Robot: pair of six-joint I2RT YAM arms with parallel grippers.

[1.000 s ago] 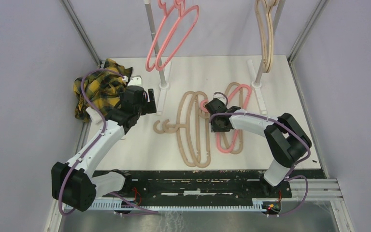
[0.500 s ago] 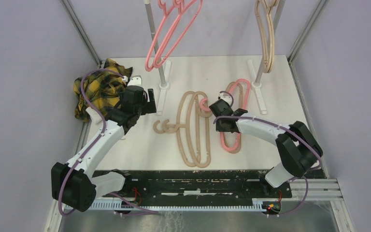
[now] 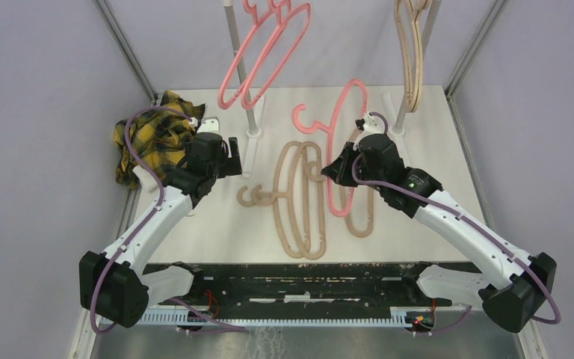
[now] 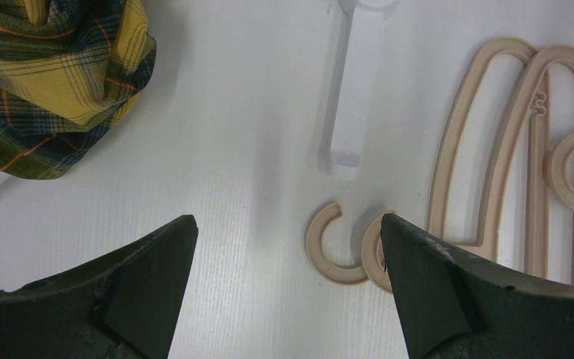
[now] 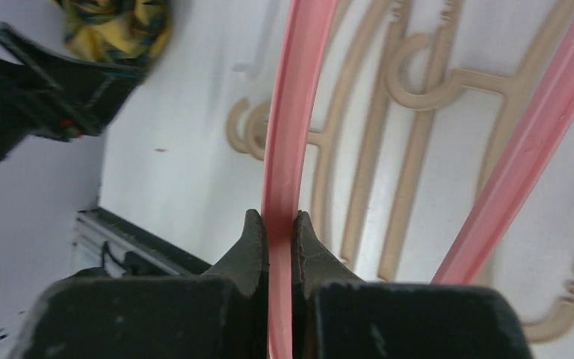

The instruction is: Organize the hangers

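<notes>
Jaws of right gripper point(image 5: 279, 228) clamp pink hanger point(image 5: 301, 90); left gripper point(image 4: 288, 222) gapes.

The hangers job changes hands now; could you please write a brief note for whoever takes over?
Left gripper: open, above the table near the loose beige hangers.
Right gripper: shut on a pink hanger, hook end raised.
Done: hung pink hangers back left, hung beige hangers back right.
Left: hang the held one, then the loose beige hangers.

Robot lab rig. White table point(image 3: 217, 224) boxed in by metal frame point(image 3: 127, 48), plain walls point(image 3: 37, 112). Arms point(image 3: 153, 221) bolted to a rail point(image 3: 291, 318).
</notes>
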